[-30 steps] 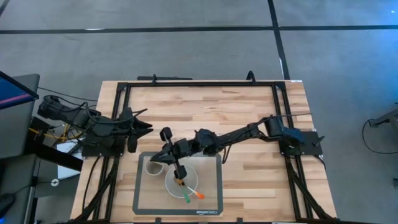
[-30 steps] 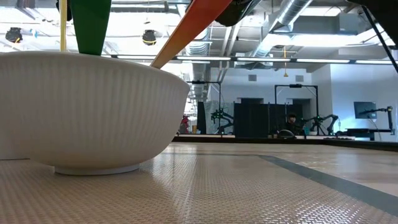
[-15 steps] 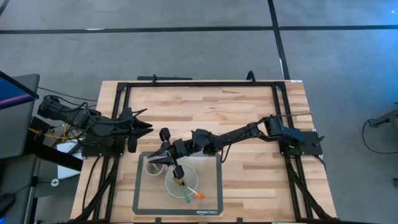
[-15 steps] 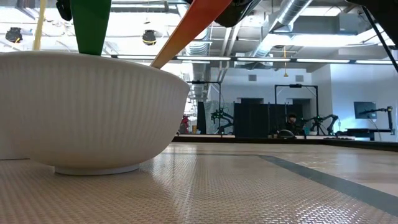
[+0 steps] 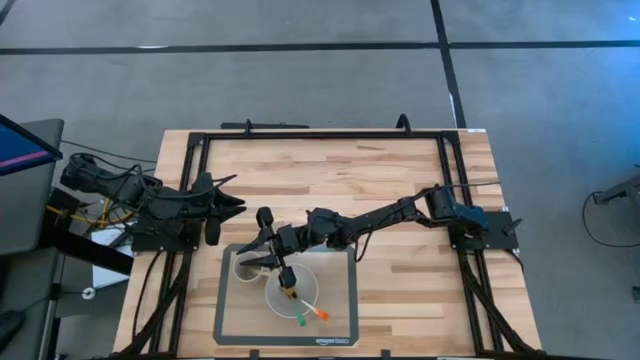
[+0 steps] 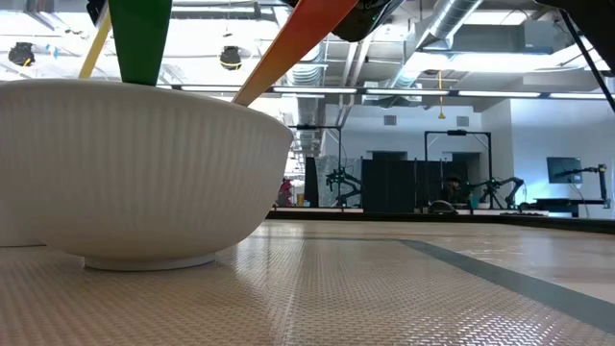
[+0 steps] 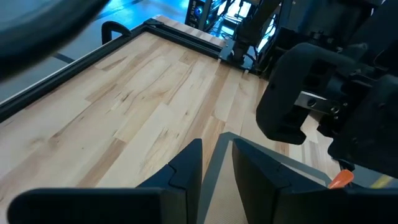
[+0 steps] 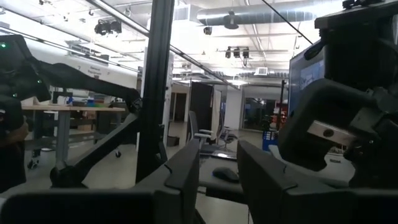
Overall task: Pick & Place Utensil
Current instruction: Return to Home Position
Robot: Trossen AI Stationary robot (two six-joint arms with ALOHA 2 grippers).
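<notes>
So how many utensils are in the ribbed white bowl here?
2: a green-handled spoon and an orange-handled utensil, side by side, handles leaning over the ribbed white bowl's rim. The right arm overhangs part of the bowl, so another may be hidden.

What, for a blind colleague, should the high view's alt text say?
The right end effector hovers by a white cup on a mat, beside a white bowl holding a green spoon and orange utensil; the left arm sits folded at the table's left edge.
</notes>
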